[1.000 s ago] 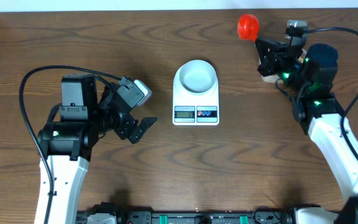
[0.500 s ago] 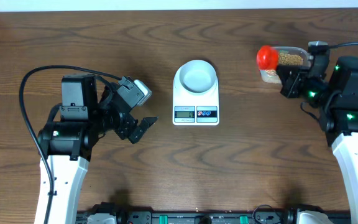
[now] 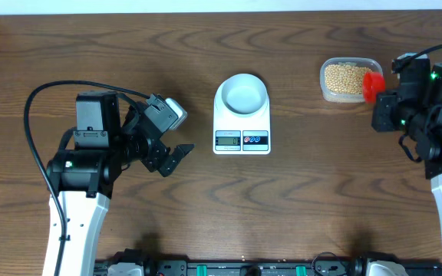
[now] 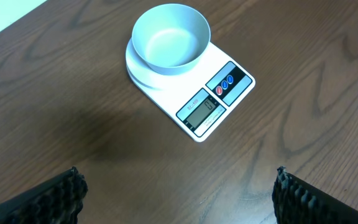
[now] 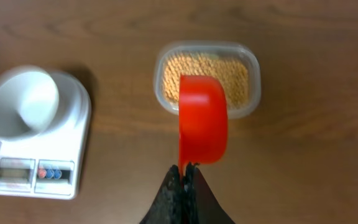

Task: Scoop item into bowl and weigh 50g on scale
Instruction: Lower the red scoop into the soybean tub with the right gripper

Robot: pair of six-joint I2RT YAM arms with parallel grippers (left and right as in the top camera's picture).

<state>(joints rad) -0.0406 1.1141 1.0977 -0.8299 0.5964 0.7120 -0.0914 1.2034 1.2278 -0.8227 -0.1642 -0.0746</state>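
The right gripper (image 5: 184,177) pinches the scoop (image 5: 202,121) over the tub (image 5: 252,68) of beans (image 5: 229,74); bowl (image 4: 169,31) sits empty on scale (image 4: 229,81); left gripper (image 3: 173,157) gapes wide; scoop seems empty, so dip deep and lift level.

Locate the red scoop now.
Overhead, the red scoop is far right, held by the right gripper at the edge of the clear tub of beans.
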